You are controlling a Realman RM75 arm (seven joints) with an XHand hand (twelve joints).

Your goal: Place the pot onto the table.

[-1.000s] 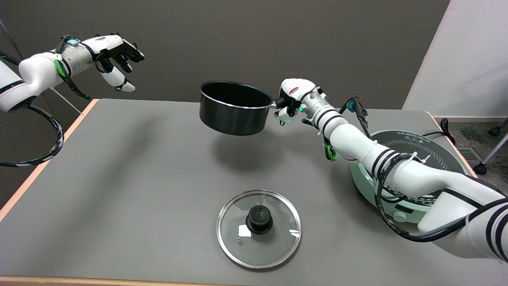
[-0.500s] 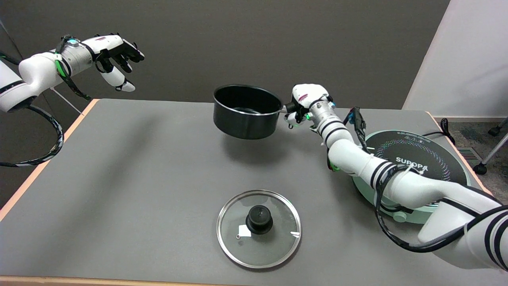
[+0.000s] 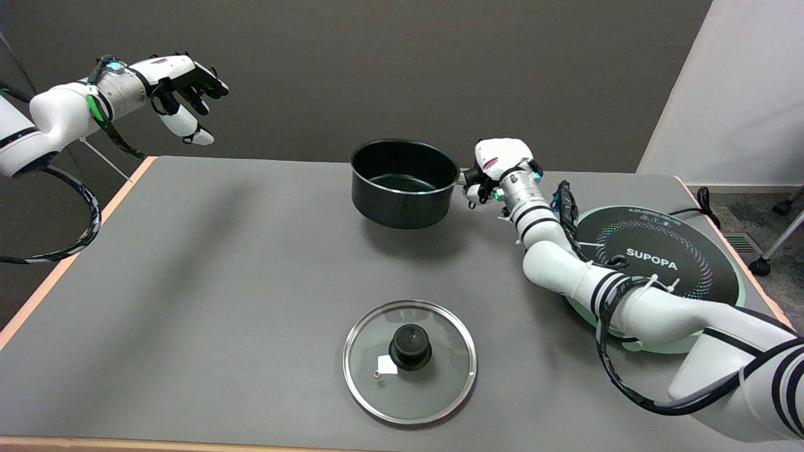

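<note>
Pot, black round metal saucepan (image 3: 404, 191), upright, open top, at far middle of grey table (image 3: 220, 282); whether base touches surface cannot be told. Right hand (image 3: 496, 166) clenched on pot's short side handle. Round glass lid with black knob (image 3: 409, 360) flat on table near front edge, well apart from pot. Round black-topped induction cooker marked SUPOPA (image 3: 659, 251) at right, partly under right arm.
</note>
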